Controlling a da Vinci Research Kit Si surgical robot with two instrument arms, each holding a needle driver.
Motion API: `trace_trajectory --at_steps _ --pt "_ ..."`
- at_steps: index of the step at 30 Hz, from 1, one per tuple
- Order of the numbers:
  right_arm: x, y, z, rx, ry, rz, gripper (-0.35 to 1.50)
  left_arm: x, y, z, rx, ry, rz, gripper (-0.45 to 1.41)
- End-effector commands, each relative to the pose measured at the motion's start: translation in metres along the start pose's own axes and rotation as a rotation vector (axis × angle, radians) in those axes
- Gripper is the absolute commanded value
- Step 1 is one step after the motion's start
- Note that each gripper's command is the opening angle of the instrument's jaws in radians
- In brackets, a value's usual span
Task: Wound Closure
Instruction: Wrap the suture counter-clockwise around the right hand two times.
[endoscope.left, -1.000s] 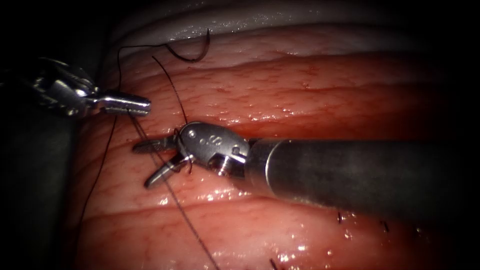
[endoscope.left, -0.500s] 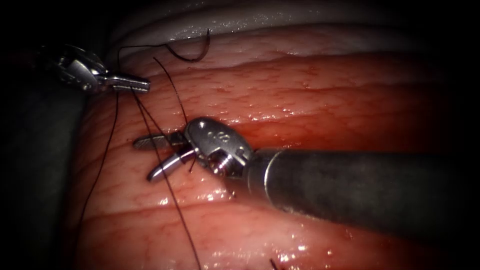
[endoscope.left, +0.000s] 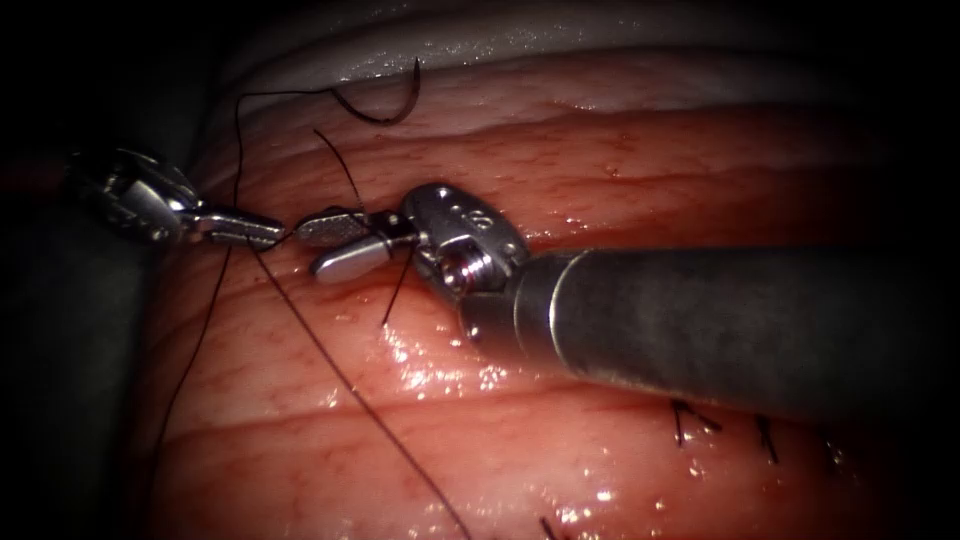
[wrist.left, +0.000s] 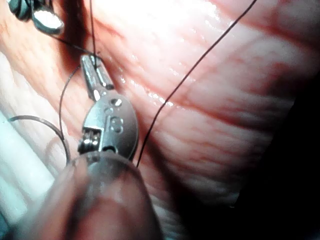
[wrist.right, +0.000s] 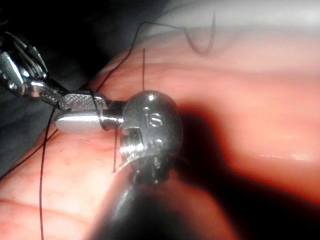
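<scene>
Endoscope view: from above and in front of the tissue (endoscope.left: 560, 150), at moderate range. Left wrist view: along the left shaft, very close to the left tool (wrist.left: 95, 77). Right wrist view: along the right shaft, close to the right tool (wrist.right: 75, 112). All three share the thread (endoscope.left: 330, 350).

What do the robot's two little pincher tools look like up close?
Both are shiny silver metal. The right tool has two slim jaws with a rough gripping face, a rounded wrist piece stamped with small marks, a screw-like pin, and a long dull grey shaft. The left tool is much the same: thin jaws on a silver rounded wrist, also stamped, seen close in its wrist view.
</scene>
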Motion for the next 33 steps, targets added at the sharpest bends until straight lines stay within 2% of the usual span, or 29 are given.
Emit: trace_trajectory --at_steps 1,4,5,7,9,13,14,16,22,26,27,30,33 --pt "-0.0004 0.0005 0.0005 -0.001 0.003 -0.001 0.21 -0.0006 0.0001 0.0008 0.002 0.003 0.005 -0.45" --pt "-0.0004 0.0004 0.0005 -0.026 0.036 0.001 0.27 -0.0003 0.0005 0.0016 0.006 -0.004 0.003 -0.45" --pt "-0.0003 0.0004 0.0005 -0.095 0.087 0.003 0.29 -0.0001 0.0007 0.0021 0.008 -0.011 0.006 -0.45" --pt "-0.0002 0.0005 0.0005 -0.161 0.117 -0.002 0.29 0.0001 0.0009 0.0025 0.021 -0.041 0.001 -0.45" --pt "-0.0001 0.0005 0.0005 -0.288 0.129 -0.015 0.36 0.0001 0.0009 0.0027 0.048 -0.087 -0.013 -0.45" --pt "-0.0001 0.0003 0.0003 -0.424 0.139 -0.024 0.39 0.0 0.0011 0.0026 0.163 -0.28 -0.058 -0.45" --pt "0.0 0.0002 0.0002 -0.478 0.128 -0.041 0.47 0.0002 0.0017 0.0025 0.198 -0.34 -0.075 -0.45" --pt "0.0 -0.0001 -0.0001 -0.535 0.125 -0.036 0.49 0.0007 0.0028 0.0027 0.23 -0.408 -0.075 -0.45" --pt "0.0001 -0.0004 -0.0006 -0.619 0.148 -0.018 0.49 0.0025 0.0047 0.0035 0.339 -0.522 -0.101 -0.45" --pt "0.0 -0.0004 -0.0005 -0.658 0.162 -0.003 0.49 0.0042 0.0059 0.0043 0.399 -0.558 -0.09 -0.45" --pt "0.0 -0.0003 -0.0004 -0.67 0.161 -0.006 0.54 0.0045 0.0061 0.0045 0.407 -0.565 -0.088 -0.45" --pt "-0.0001 0.0 -0.0001 -0.723 0.128 -0.004 0.58 0.0061 0.0067 0.0049 0.457 -0.6 -0.085 -0.45" --pt "-0.0001 -0.0001 -0.0004 -0.765 0.111 -0.014 0.47 0.0074 0.0065 0.0042 0.512 -0.652 -0.08 -0.45"
